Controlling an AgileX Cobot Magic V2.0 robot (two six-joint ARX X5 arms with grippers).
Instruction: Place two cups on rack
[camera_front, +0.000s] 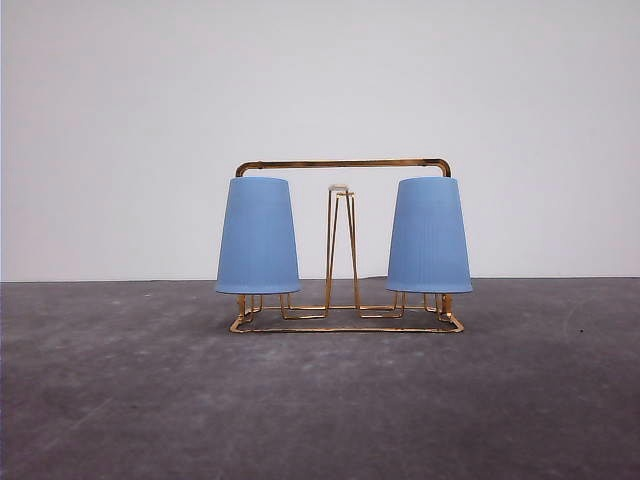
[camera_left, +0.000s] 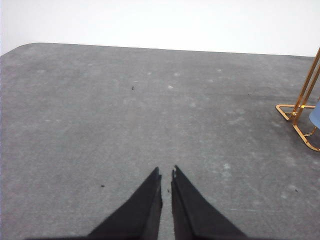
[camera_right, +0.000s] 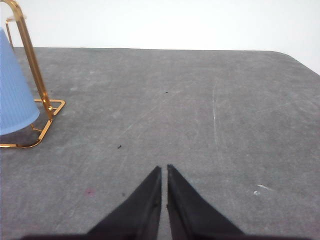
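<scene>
Both cups are seen upside down on the rack: left cup and right cup over the end prongs. Left gripper and right gripper are closed, nothing held, each well clear of the rack, over grey table.

Bare lab setup, grey tabletop, blank white wall
</scene>
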